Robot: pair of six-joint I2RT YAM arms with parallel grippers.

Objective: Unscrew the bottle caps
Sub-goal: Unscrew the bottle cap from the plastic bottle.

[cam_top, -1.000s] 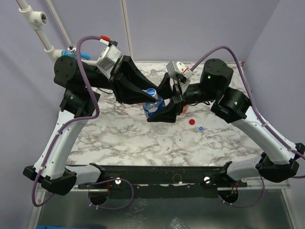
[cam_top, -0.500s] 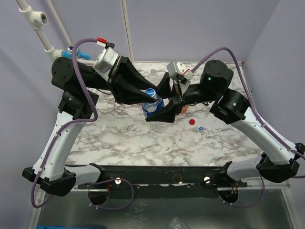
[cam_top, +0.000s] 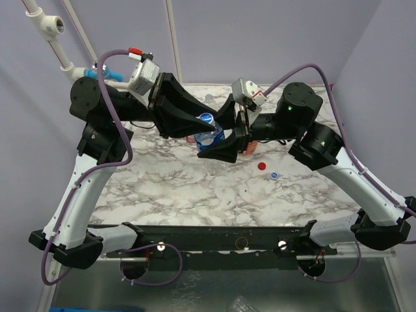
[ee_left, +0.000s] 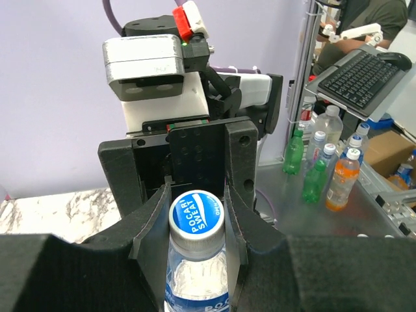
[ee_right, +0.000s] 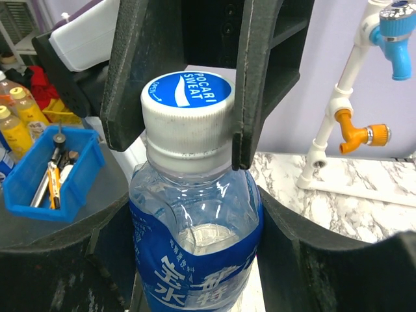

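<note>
Left claw (cam_top: 207, 122) clamps blue-and-white cap (ee_right: 187, 97); right claw (cam_top: 212, 146) grips bottle (ee_right: 195, 260).

The blue-labelled bottle (ee_right: 195, 260) runs off both wrist views' bottom edge.

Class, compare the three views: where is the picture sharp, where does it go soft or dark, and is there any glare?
Top external: even light, with only soft shadows on the marble table; the loose red cap is tiny. Left wrist: the lettering on the bottle cap reads clearly, but the dark foreground lacks detail. Right wrist: the cap print is crisp, with small highlights on the bottle.
</note>
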